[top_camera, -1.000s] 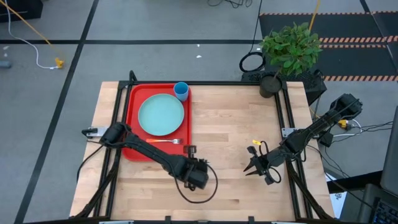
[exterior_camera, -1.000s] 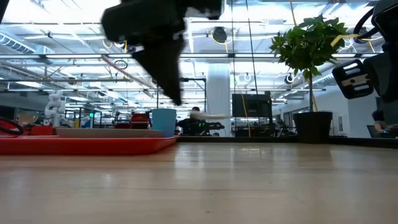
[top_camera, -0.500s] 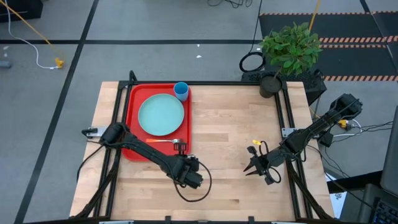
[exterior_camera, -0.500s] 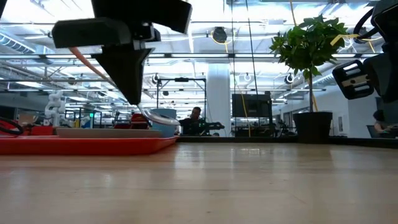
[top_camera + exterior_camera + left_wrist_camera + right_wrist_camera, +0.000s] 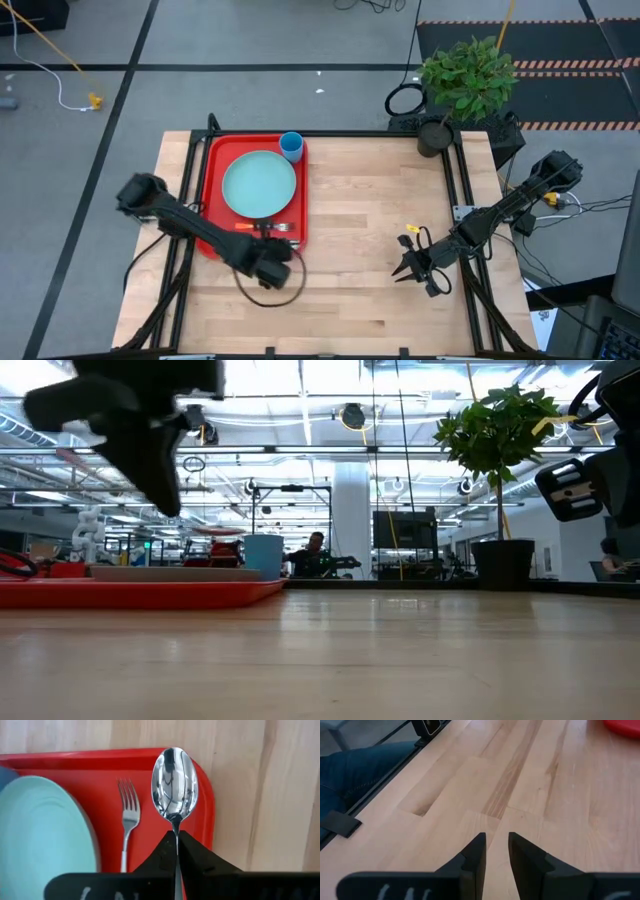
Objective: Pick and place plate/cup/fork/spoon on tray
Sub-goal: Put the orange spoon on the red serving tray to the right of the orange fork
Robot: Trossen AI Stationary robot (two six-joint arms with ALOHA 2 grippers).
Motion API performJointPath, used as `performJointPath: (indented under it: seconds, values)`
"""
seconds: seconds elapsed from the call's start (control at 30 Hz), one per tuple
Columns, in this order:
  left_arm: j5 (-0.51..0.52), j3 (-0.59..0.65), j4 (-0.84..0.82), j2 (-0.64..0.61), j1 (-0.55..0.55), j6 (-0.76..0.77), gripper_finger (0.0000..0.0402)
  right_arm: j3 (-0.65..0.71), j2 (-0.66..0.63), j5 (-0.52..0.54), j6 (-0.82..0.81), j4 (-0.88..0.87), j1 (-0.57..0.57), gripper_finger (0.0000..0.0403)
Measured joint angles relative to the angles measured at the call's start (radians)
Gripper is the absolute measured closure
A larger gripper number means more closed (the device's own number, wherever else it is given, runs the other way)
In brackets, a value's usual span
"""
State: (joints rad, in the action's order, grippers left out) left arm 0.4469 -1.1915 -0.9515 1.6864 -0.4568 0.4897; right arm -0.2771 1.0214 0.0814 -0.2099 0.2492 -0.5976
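The left arm reached from the table's left edge across the near end of the red tray [image 5: 212, 160], its wrist bent so that the left gripper [image 5: 176, 838] hung above the tray's near right corner. Its fingers were pinched tight on the neck of the spoon [image 5: 174, 782], whose silver bowl pointed toward the tray's right rim, the handle hidden between the fingers. The fork [image 5: 128, 815] lay flat on the tray just beside the spoon, tines pointing the same way, between the spoon and the teal plate [image 5: 259, 183]. The plate sat in the middle of the tray, and the blue cup [image 5: 291, 146] stood upright at the tray's far right corner, close to the plate's edge. The right arm waited folded over the right half of the wooden table [image 5: 370, 220], well apart from the tray; the right gripper [image 5: 495, 847] pointed down at bare wood with its fingers a narrow gap apart, holding nothing.
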Motion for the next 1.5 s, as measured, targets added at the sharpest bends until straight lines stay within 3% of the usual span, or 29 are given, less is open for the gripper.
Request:
performJointPath:
  seconds: [0.23,0.4,0.87,1.17,1.5]
  values:
    - [0.0,0.279,0.235,-0.156,-0.004,0.003,0.0395,0.0,0.0,0.0,0.012,0.015,0.0,0.033]
    - [-0.006,0.377,0.334,-0.172,-0.004,0.008,0.0393,0.0,0.0,0.001,0.013,0.02,0.0,0.033]
    - [-0.001,0.412,0.354,-0.172,-0.003,-0.029,0.039,0.0,0.0,0.001,0.012,0.023,0.0,0.033]
    - [-0.001,0.517,0.539,-0.172,0.003,-0.036,0.0386,0.0,0.0,0.001,0.006,0.022,0.0,0.033]
    - [0.007,0.556,0.566,-0.171,0.004,-0.022,0.0377,0.0,0.0,0.002,0.012,0.023,0.0,0.033]
